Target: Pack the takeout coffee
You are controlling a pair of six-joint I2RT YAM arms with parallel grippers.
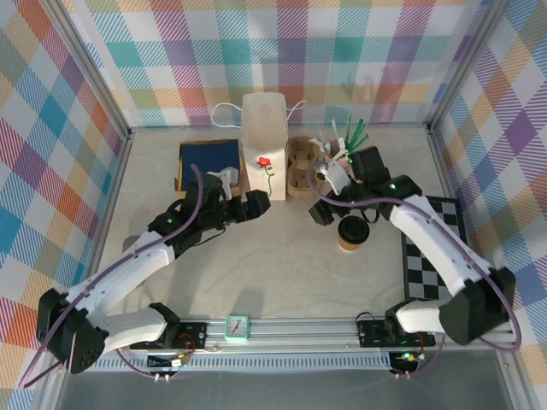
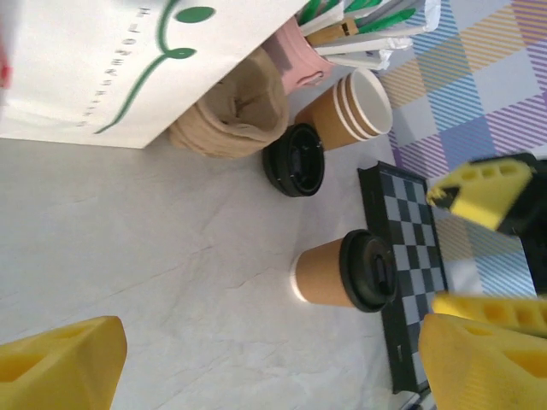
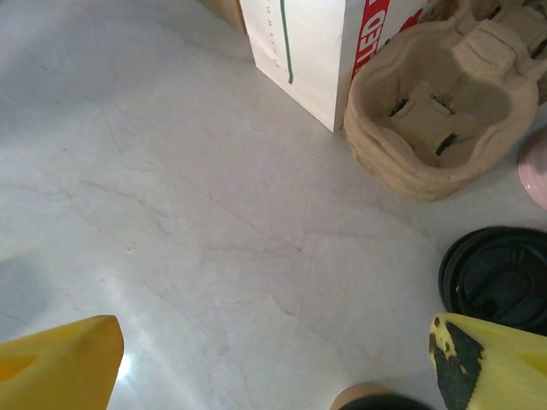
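Observation:
The takeout coffee (image 1: 352, 232), a brown paper cup with a black lid, stands upright on the table right of centre. It is also in the left wrist view (image 2: 346, 272) and at the bottom edge of the right wrist view (image 3: 376, 398). My right gripper (image 1: 321, 213) hovers just left of it, open (image 3: 273, 367), with bare table between its yellow fingers. My left gripper (image 1: 261, 205) is beside the white paper bag (image 1: 265, 141) and is open (image 2: 269, 359), holding nothing. The cup lies beyond its fingers.
A pulp cup carrier (image 1: 299, 166) sits right of the bag, with a loose black lid (image 2: 293, 160) and stacked unlidded cups (image 2: 350, 109) nearby. A black checkered mat (image 1: 432, 256) lies at the right and a blue box (image 1: 208, 162) at the left. Straws (image 1: 346, 137) stand behind.

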